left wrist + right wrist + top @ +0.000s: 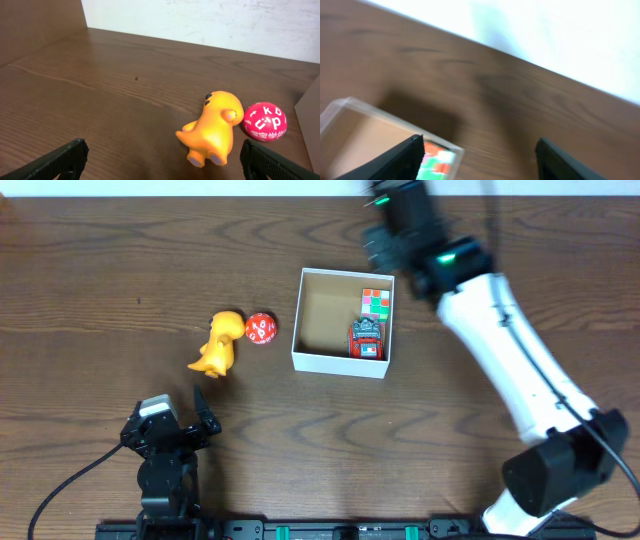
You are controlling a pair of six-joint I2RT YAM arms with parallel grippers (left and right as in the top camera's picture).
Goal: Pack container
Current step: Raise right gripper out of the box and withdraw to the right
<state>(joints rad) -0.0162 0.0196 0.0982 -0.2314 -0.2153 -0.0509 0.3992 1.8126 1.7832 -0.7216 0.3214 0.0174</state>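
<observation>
Overhead, the container (pixel 338 363) sits mid-bench (pixel 100 270) holding a colour cube (pixel 377 302) and red car (pixel 367 340); the yellow dinosaur (pixel 218 343) and red ball (pixel 261 329) lie left of it. The wrist views show the left claw (pixel 170 162) and right claw (pixel 479 157) spread, empty

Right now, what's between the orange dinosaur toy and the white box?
The red lettered ball, right beside the orange dinosaur and its head, with bare table between it and the container. The overhead view shows it.

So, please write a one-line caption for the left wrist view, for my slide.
Open left hand faces an orange dinosaur toy beside a red lettered ball on the wooden table.
</observation>
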